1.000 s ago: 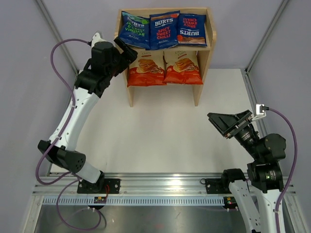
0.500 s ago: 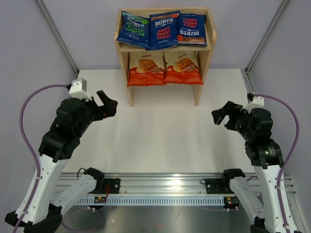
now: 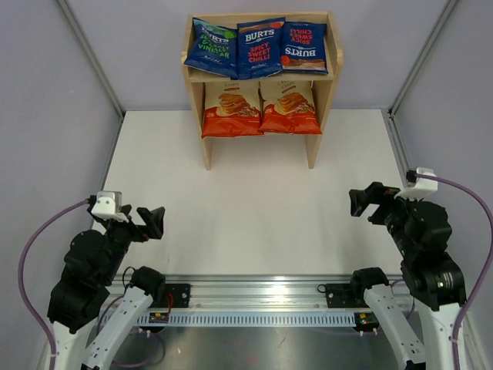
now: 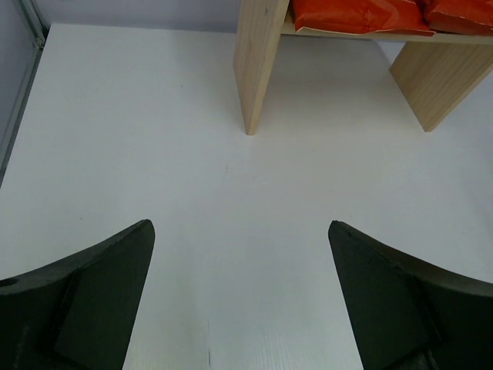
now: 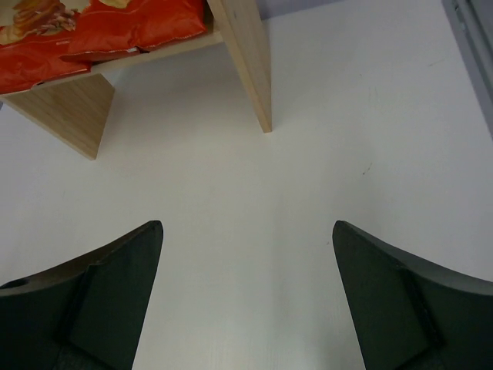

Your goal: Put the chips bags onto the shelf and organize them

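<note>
All five are on the light wooden two-tier shelf (image 3: 206, 150): three dark blue glossy BURTS bags (image 3: 260, 48) side by side on the top tier, two orange-red bags (image 3: 231, 112) side by side on the lower tier. Both the left hand (image 3: 152, 222) and right hand (image 3: 360, 202) are spread wide, holding nothing, over the near side of the white bench (image 3: 254, 200), well apart from the shelf. Looks done bar tidying: rightmost blue bag reads upside down, leftmost sits skewed. If re-gripping: light, puffy, slick film, crushable contents. Pinch the crimped end seam, not the belly.
</note>
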Available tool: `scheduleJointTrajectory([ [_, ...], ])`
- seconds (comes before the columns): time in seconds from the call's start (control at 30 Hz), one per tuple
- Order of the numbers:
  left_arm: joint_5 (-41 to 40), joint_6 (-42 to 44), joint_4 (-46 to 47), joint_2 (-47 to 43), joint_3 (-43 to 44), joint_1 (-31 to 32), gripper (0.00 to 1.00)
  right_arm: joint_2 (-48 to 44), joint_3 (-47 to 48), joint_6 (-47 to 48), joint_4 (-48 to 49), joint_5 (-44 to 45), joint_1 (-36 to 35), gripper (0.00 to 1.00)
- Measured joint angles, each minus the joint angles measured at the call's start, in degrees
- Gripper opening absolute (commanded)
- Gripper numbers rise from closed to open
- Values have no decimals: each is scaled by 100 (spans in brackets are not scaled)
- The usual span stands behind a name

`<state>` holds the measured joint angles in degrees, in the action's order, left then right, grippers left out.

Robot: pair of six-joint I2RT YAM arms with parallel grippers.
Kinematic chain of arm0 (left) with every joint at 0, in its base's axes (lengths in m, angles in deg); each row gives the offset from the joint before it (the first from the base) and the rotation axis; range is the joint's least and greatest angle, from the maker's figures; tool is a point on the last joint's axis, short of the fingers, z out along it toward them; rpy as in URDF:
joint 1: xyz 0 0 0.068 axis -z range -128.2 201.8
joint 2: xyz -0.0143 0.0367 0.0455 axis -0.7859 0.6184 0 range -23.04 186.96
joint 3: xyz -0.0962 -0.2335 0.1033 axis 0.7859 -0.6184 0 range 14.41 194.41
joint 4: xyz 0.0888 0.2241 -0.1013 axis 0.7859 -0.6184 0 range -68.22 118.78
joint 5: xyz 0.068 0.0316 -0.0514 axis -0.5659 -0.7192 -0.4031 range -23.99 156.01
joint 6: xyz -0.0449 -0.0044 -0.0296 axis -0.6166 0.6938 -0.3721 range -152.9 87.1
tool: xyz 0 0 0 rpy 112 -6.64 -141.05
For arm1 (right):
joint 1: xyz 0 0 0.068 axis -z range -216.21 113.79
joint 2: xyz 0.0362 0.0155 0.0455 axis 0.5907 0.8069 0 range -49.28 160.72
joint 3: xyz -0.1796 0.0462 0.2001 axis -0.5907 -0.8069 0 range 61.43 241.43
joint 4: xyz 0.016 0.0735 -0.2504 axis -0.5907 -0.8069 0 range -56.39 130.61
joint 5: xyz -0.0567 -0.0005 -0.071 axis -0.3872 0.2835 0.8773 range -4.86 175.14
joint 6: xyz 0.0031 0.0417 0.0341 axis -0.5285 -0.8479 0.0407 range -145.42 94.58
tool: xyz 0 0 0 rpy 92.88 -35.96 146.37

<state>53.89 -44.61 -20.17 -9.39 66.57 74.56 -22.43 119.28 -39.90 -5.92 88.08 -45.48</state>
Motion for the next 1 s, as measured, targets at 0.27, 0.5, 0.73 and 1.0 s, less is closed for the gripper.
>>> scheduleJointTrajectory([
  [0.27, 0, 142, 444, -522, -1086, 0, 99, -739, -186, 339, 13, 50, -4, 99],
  [0.5, 17, 142, 691, -741, -1150, 0, 99, -828, -553, 369, 52, 44, -4, 99],
  [0.73, 17, 142, 752, -798, -1150, 0, 99, -702, -562, 275, 227, 35, -4, 99],
  [1.0, 15, 142, 752, -798, -1150, 0, 99, -595, -562, 223, 236, -22, -4, 99],
])
